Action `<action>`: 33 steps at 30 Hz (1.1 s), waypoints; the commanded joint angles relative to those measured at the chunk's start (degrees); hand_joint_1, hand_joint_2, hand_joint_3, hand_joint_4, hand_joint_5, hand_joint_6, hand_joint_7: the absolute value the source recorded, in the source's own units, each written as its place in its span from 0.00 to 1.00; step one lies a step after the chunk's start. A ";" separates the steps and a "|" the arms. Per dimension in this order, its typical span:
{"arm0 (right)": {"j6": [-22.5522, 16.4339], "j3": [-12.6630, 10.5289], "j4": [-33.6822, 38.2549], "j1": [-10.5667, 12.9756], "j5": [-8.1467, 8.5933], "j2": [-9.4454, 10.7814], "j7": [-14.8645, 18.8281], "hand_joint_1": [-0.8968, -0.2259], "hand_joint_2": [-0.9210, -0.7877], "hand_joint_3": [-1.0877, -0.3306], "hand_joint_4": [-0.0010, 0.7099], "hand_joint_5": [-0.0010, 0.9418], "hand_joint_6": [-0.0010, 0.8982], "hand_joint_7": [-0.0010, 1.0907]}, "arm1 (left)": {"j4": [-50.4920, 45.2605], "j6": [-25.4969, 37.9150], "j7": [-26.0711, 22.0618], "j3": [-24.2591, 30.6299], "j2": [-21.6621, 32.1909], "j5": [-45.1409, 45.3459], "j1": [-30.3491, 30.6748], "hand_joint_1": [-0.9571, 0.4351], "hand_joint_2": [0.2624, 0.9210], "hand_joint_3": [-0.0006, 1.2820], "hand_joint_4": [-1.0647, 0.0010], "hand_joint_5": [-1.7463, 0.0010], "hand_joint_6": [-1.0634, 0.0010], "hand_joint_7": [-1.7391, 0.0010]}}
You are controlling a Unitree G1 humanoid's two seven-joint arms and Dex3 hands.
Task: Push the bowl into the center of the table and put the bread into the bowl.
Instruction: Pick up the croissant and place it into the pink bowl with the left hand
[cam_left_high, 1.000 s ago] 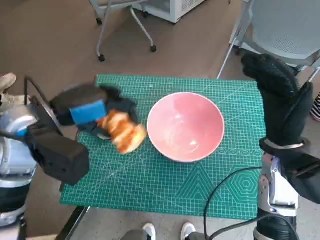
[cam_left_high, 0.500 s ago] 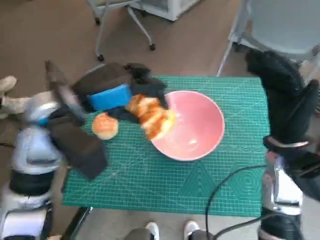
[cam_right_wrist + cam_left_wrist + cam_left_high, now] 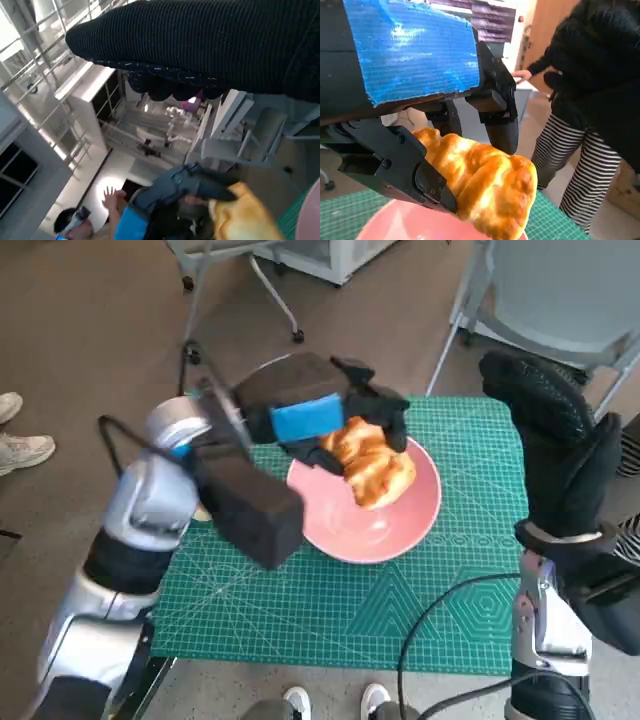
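Now the left hand grips the bread and holds it in the air over the pink bowl, above the bowl's far half. From the left wrist view the bread is pinched between black fingers on either side of it, and a strip of the bowl's pink rim shows just beneath it; whether the bread touches the bowl cannot be told there. The bowl stands on the green cutting mat that covers the bench, roughly in the middle of the mat and a little toward its far edge. The left forearm crosses the mat's left side on its way to the bowl.

The right hand in its black knitted glove is raised upright at the right of the bowl, well apart from it, and holds nothing; its fingers look to lie close together, but how far they are curled cannot be told. A black cable loops over the near right corner of the mat. Beyond the bowl stands a grey chair, and a white shoe rests on the floor far to the bowl's left. A person in striped trousers stands past the bread in the left wrist view.
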 commanded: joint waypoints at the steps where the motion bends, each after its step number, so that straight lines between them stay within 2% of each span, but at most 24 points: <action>1: 0.25 -0.20 -0.26 1.49 -0.47 -0.34 -0.09 0.33 0.00 0.48 0.25 0.00 0.03 0.53 | 5.92 -2.69 2.46 -1.79 -1.33 2.36 -2.06 0.69 0.99 0.01 0.25 0.39 0.37 0.37; 8: 0.31 -0.18 -0.36 1.55 -0.47 -0.37 -0.13 0.33 0.00 0.48 0.26 0.00 0.03 0.53 | 8.04 -4.43 3.08 -1.64 -1.73 2.90 -2.73 0.69 0.99 0.01 0.25 0.39 0.37 0.36; 13: 0.71 -0.56 -1.08 2.11 -0.65 -0.71 -0.42 0.33 0.00 0.48 0.25 0.00 0.02 0.53 | 13.96 -4.44 3.48 -3.72 -4.26 4.14 -3.35 0.69 1.00 0.03 0.29 0.37 0.41 0.34; 15: 0.85 -0.62 -1.30 2.22 -0.64 -0.73 -0.47 0.33 0.00 0.48 0.25 0.00 0.02 0.53 | 14.94 -3.88 3.12 -4.14 -4.49 4.34 -3.42 0.69 1.00 0.07 0.33 0.34 0.47 0.31; 16: 0.91 -0.64 -1.41 2.27 -0.64 -0.74 -0.50 0.33 0.00 0.48 0.25 0.00 0.02 0.53 | 15.32 -3.59 2.87 -4.30 -4.58 4.38 -3.44 0.69 1.00 0.12 0.39 0.30 0.55 0.26; 17: 1.04 -0.75 -1.59 2.37 -0.60 -0.80 -0.56 0.33 0.00 0.48 0.25 0.00 0.02 0.53 | 15.18 -1.84 1.54 -4.59 -4.62 4.42 -3.23 0.69 1.00 0.14 0.42 0.28 0.58 0.24; 18: 1.16 -0.87 -1.72 2.47 -0.52 -0.85 -0.59 0.33 0.00 0.48 0.25 0.00 0.02 0.53 | 14.93 -0.11 0.07 -4.75 -4.58 4.28 -3.02 0.70 0.91 0.15 0.58 0.47 0.68 0.40; 19: 1.26 -0.95 -1.83 2.54 -0.46 -0.88 -0.62 0.33 0.00 0.48 0.26 0.00 0.02 0.53 | 14.67 1.07 -0.93 -4.82 -4.53 4.19 -2.88 0.72 0.83 0.14 0.67 0.65 0.71 0.56; 20: 1.42 -1.01 -2.00 2.59 -0.39 -0.88 -0.68 0.33 0.00 0.48 0.26 0.00 0.02 0.53 | 14.17 2.35 -2.27 -4.66 -4.40 3.68 -2.70 0.72 0.79 0.13 0.73 0.78 0.72 0.68; 22: 1.69 -1.08 -2.25 2.64 -0.33 -0.82 -0.78 0.33 0.00 0.48 0.26 0.00 0.01 0.53 | 13.25 3.86 -4.02 -4.24 -4.24 2.71 -2.49 0.72 0.74 0.12 0.81 0.89 0.72 0.80; 23: 1.80 -1.10 -2.37 2.67 -0.31 -0.79 -0.81 0.33 0.00 0.48 0.25 0.00 0.01 0.53 | 12.81 4.45 -4.72 -4.04 -4.20 2.34 -2.38 0.72 0.73 0.11 0.84 0.93 0.72 0.85; 26: 2.17 -1.17 -2.70 2.76 -0.35 -0.65 -1.00 0.33 0.00 0.47 0.25 0.00 0.01 0.53 | 11.92 4.64 -6.02 -3.30 -3.90 1.12 -1.92 0.70 0.70 0.10 0.90 0.98 0.74 0.91; 33: 2.50 -1.17 -3.07 2.93 -0.33 -0.33 -1.27 0.34 0.00 0.47 0.25 0.00 0.01 0.53 | 10.30 3.44 -7.54 -1.98 -2.48 -1.26 -1.12 0.63 0.70 0.08 0.97 1.00 0.77 0.96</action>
